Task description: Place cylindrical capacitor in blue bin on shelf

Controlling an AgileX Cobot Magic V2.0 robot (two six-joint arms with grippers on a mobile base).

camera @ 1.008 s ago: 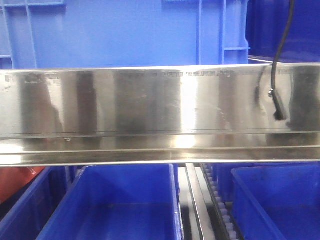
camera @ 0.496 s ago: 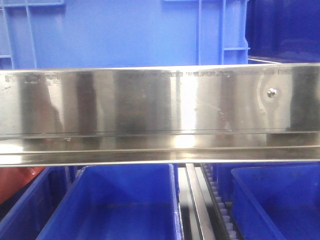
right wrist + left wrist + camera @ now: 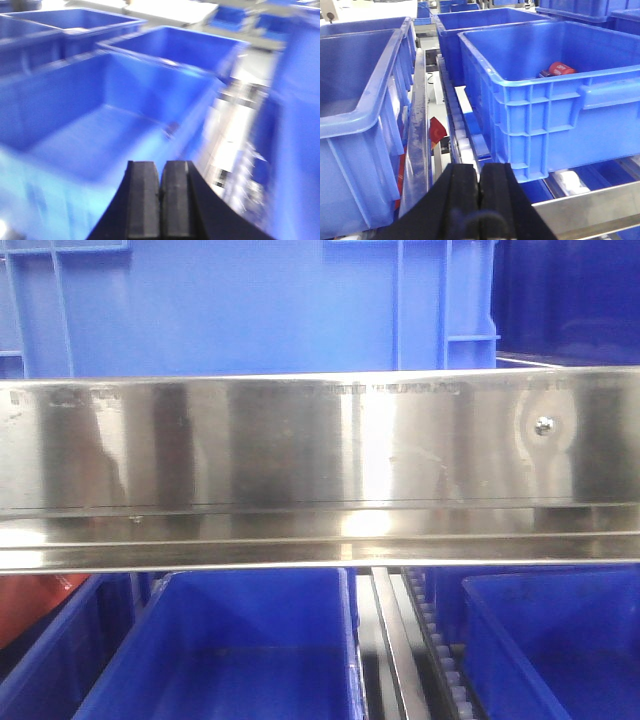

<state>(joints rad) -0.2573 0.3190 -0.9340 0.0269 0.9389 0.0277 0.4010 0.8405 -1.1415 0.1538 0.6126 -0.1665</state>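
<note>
Left gripper (image 3: 479, 187): jaws together, empty, near blue bin (image 3: 540, 75). Right gripper (image 3: 160, 192): jaws together, empty. Capacitor unseen; shelf (image 3: 320, 450) rail fills front view

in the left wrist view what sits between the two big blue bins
A steel shelf rail and a strip of white rollers run between the left bin and the right bin, seen in the left wrist view.

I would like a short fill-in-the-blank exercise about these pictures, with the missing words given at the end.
1. The left gripper has its jaws ____.
2. The red object lies inside a ____ bin.
3. In the front view, a single ____ sits on the shiny steel rail, near its right end.
4. The right gripper has its jaws ____, with nothing between them.

Missing words: shut; blue; screw; shut
</note>
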